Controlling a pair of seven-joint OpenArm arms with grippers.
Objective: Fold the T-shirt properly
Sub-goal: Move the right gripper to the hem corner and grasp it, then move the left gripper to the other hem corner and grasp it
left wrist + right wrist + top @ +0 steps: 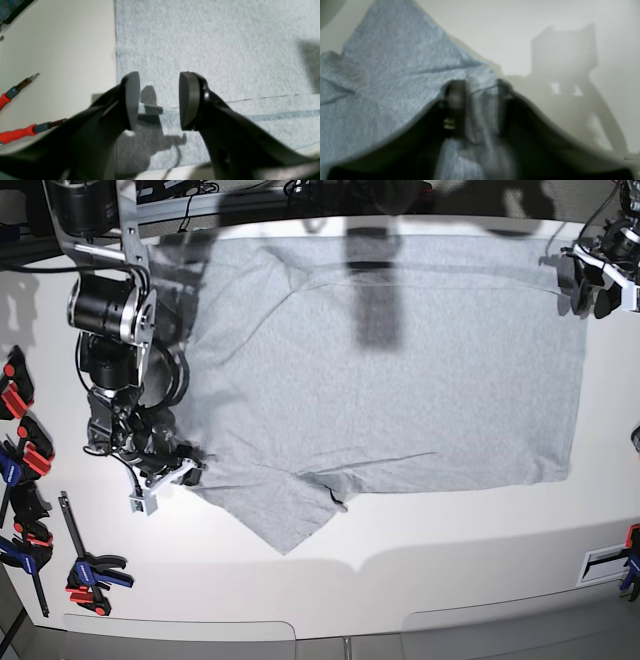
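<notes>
The light grey T-shirt (400, 380) lies spread flat on the white table (450, 560), plain side up. One sleeve (280, 520) points toward the table's front. My right gripper (185, 470) is at the shirt's left edge. In the blurred right wrist view it (480, 100) is shut on a lifted fold of the shirt (382, 87). My left gripper (590, 285) is at the shirt's far right corner. In the left wrist view it (158, 102) is open, its pads (188, 100) apart just above the stitched hem of the shirt (212, 50).
Red and black clamps (20, 390) and a bar clamp (90, 575) lie along the table's left edge. Two red-handled tools (15, 133) lie on the bare table beside the shirt's edge. A small label (605, 565) sits at the front right.
</notes>
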